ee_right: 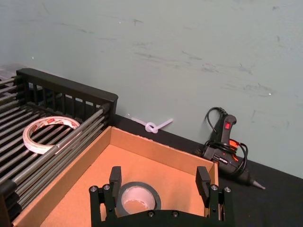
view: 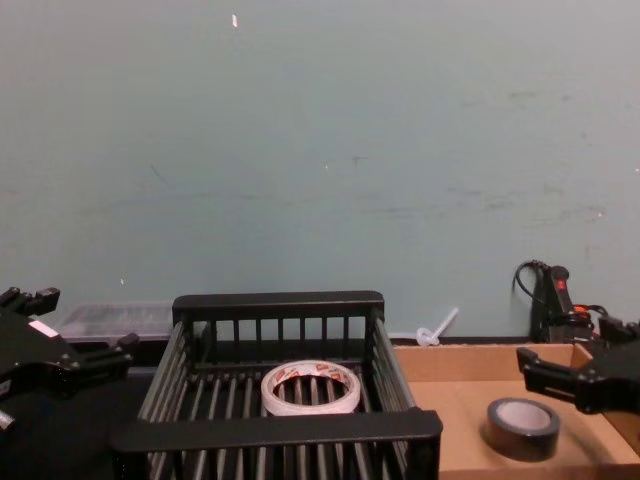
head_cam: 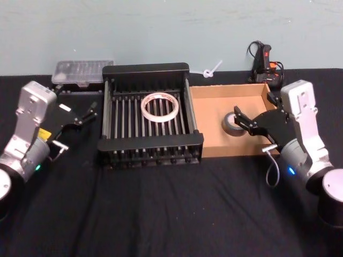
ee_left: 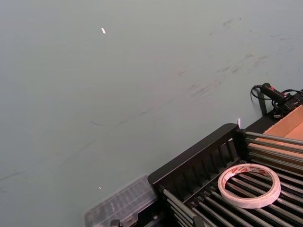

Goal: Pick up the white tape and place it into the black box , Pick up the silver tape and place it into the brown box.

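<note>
The white tape [head_cam: 159, 107] lies flat on the bars of the black box [head_cam: 150, 143], toward its far half, apart from every rim. The silver tape [head_cam: 231, 123] lies flat on the floor of the brown box [head_cam: 228, 148], toward its right half, clear of the walls. The two boxes stand side by side, their near walls touching, on the dark surface [head_cam: 161, 214].

The right gripper [head_cam: 242, 121] hangs over the brown box above the silver tape, jaws spread wide and released, both fingers well above the roll without touching it. The left gripper [head_cam: 84, 115] sits left of the black box, outside its rim, jaws released and holding nothing.

A glue gun [head_cam: 265, 67] rests behind the brown box near the wall.
</note>
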Robot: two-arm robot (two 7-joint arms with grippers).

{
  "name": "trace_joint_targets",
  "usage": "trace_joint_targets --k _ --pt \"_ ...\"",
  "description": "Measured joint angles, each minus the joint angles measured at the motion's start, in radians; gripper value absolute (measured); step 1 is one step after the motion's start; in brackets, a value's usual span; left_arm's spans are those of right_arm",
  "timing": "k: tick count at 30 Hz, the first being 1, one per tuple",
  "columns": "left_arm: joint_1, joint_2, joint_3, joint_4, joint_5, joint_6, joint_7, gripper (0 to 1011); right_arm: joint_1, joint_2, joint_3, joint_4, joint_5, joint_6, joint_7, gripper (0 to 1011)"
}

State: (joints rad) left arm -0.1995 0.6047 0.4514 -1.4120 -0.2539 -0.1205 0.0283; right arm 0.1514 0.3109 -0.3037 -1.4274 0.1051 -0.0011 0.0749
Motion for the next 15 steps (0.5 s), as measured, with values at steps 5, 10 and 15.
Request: trace_joint_targets --k 5,10,15 --pt "0.0 0.0 0.0 0.0 0.0 0.0 0.0 1001 -0.012 -0.013 0.015 0.004 -0.013 -0.011 -0.007 1002" --pt "0.0 0.0 0.0 0.0 0.0 0.0 0.0 1001 -0.015 -0.022 0.025 0.008 -0.018 -0.011 -0.018 1002" --pt "0.0 0.0 0.0 0.0 0.0 0.0 0.0 1001 -0.015 -0.02 0.023 0.008 -0.018 -0.011 -0.017 1002"
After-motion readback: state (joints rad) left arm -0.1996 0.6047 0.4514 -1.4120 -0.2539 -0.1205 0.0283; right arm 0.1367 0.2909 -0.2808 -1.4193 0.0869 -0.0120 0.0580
